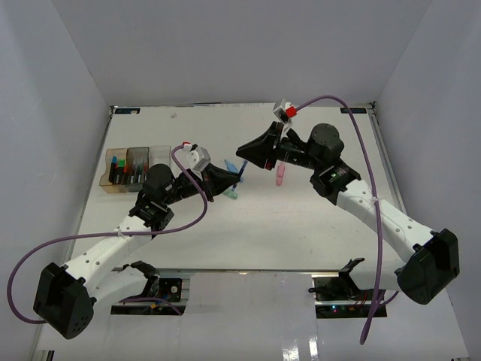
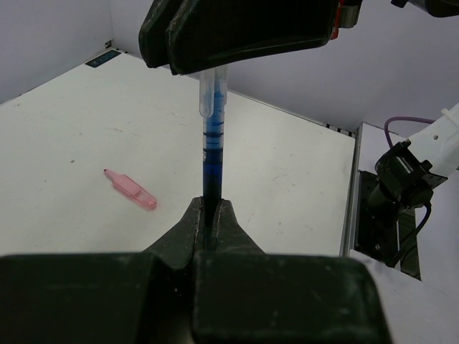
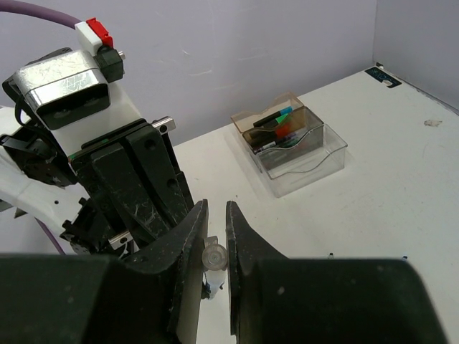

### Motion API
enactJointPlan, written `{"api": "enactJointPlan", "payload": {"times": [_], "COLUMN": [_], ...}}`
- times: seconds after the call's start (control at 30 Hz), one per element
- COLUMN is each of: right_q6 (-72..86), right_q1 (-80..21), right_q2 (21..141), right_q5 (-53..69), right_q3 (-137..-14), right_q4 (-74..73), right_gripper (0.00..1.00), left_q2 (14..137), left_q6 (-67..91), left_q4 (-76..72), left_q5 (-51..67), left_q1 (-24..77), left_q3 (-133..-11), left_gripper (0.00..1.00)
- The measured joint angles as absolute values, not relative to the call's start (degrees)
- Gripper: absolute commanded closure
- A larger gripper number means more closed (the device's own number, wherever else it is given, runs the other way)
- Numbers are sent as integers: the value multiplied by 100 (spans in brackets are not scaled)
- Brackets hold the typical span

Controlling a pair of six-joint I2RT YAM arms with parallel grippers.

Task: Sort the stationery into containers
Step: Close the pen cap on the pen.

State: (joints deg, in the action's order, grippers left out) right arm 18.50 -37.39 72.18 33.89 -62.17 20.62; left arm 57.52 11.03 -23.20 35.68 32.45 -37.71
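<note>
A thin blue pen (image 2: 213, 158) with a clear cap is held off the table between both arms. My left gripper (image 2: 211, 208) is shut on its dark barrel. My right gripper (image 3: 215, 215) is shut on the clear cap end (image 3: 214, 256). In the top view the two grippers meet over the table's middle, around the pen (image 1: 237, 170). A pink tapered piece (image 1: 279, 175) lies to their right, also seen as the pink piece (image 2: 133, 192). A green piece (image 1: 233, 193) lies below the pen. The containers (image 1: 131, 169) stand at the left, holding capped highlighters and pens.
From the right wrist, the containers (image 3: 297, 143) show amber, grey and clear boxes in a row. The left arm's wrist camera block (image 3: 64, 86) is close in front of my right gripper. Purple cables loop beside both arms. White walls enclose the table.
</note>
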Motion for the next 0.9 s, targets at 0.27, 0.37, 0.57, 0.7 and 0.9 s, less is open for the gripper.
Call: {"api": "enactJointPlan", "payload": {"times": [0.27, 0.37, 0.57, 0.7, 0.9], "right_q6": [1870, 1870, 1870, 1839, 1656], "right_q1": [-3763, -3763, -3765, -3778, -3785], "right_q2": [7234, 7234, 7234, 7249, 7417], "right_q5": [3389, 3391, 3409, 3474, 3634], "right_q3": [-6106, -6106, -6106, -6106, -6302], "right_q4": [2099, 2104, 2099, 2069, 1761], "right_gripper": [92, 92, 92, 92, 92], "left_q2": [5721, 5721, 5701, 5666, 5666], "left_q6": [1122, 1125, 1144, 1175, 1201], "left_q4": [-2357, -2359, -2375, -2410, -2392], "left_q5": [3568, 3568, 3564, 3562, 3562], "left_q1": [3245, 3245, 3245, 3245, 3245], "left_q3": [-3675, -3673, -3653, -3601, -3551], "left_gripper": [100, 100, 100, 100, 100]}}
